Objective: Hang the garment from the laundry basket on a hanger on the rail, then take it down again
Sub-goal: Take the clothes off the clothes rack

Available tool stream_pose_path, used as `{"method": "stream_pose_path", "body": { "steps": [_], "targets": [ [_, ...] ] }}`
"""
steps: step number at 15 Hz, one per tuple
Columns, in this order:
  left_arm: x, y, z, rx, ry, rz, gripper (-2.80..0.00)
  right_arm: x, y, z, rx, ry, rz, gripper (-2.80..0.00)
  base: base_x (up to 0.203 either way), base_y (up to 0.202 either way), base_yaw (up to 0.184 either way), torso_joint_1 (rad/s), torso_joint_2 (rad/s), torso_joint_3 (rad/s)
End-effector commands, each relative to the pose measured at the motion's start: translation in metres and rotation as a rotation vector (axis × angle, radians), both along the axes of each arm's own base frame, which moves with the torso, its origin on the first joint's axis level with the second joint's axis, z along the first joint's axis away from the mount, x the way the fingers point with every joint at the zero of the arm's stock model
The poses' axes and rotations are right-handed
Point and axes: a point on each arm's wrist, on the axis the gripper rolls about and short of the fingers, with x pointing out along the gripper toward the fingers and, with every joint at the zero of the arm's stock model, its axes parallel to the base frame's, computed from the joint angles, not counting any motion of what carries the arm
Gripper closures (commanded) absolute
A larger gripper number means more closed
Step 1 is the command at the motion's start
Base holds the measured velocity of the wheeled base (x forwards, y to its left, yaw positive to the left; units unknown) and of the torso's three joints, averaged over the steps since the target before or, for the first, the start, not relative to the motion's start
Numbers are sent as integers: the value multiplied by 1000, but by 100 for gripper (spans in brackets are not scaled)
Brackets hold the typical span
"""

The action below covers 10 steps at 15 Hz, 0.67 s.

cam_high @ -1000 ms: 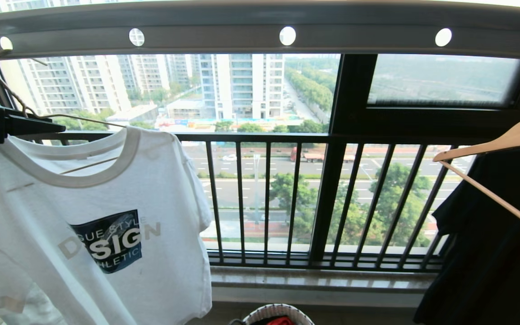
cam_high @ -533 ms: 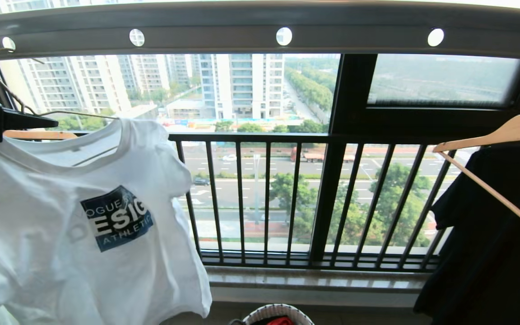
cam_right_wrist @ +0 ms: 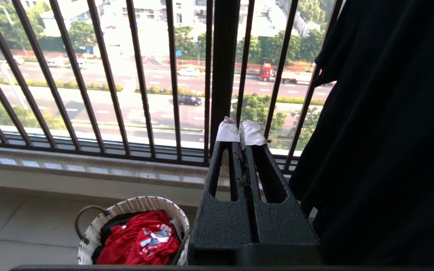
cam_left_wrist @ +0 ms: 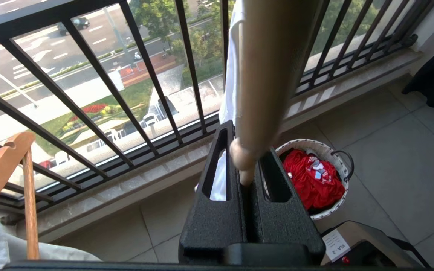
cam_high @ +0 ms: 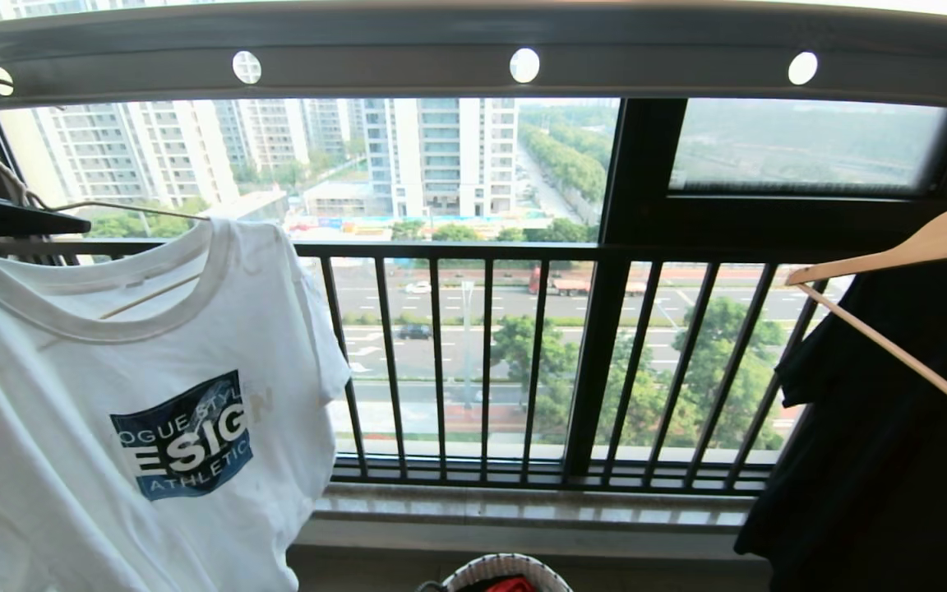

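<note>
Gripping the hanger [cam_high: 71, 207] near its neck, the left gripper [cam_high: 25, 224] has its fingers closed on it at the scene's left edge.

Nearest, the laundry basket [cam_right_wrist: 138, 207] sits on the floor holding red cloth, with the right gripper [cam_right_wrist: 241, 137] above it, fingers pressed together on nothing. Higher up, the garment [cam_high: 136, 411] hangs on the hanger, whose hook reaches the rail [cam_high: 473, 57]. Beyond stand the black window railing [cam_high: 539, 362] and, on the right, a black garment [cam_high: 893, 444] on a wooden hanger [cam_high: 917, 247].
</note>
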Motion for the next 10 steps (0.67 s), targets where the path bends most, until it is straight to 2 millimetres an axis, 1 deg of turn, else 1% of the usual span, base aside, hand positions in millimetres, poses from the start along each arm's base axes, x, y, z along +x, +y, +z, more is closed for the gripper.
{"method": "stream_pose_path", "body": {
  "steps": [1,2,4,10],
  "targets": [
    [-15,-7,5,23,0,27,0,0,0,0,-1,1,1,0,0,0,0,0,0,0],
    [-19,-8,4,26,7,42,0,0,0,0,-1,1,1,0,0,0,0,0,0,0],
    [-26,-10,9,10,5,61,0,0,0,0,-1,1,1,0,0,0,0,0,0,0],
    [-37,-16,19,30,-13,101,0,0,0,0,-1,1,1,0,0,0,0,0,0,0]
  ]
}}
